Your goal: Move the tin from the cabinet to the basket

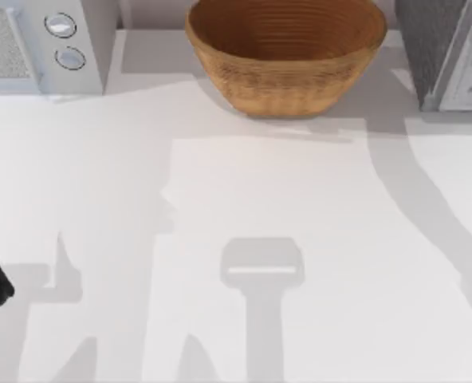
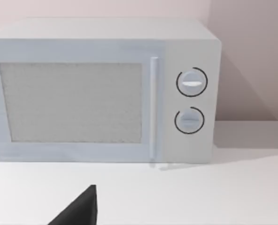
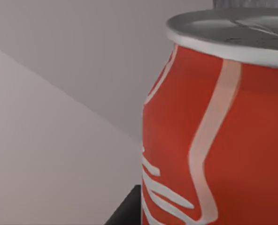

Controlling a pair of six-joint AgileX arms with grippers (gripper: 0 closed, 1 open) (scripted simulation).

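Grasp step at the cabinet: my right tool is close against the tin, its grip something I cannot tell, my left arm idles by the microwave; next, I judge, a carry to the basket beside the cabinet.

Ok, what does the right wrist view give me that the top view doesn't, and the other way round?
Right wrist view: the tin, very close up, red with white lettering and a grey lid. Top view: the basket at the back centre with nothing in it, the cabinet at back right, the white appliance at back left, and the left arm at the left edge. Shared: the pale table.
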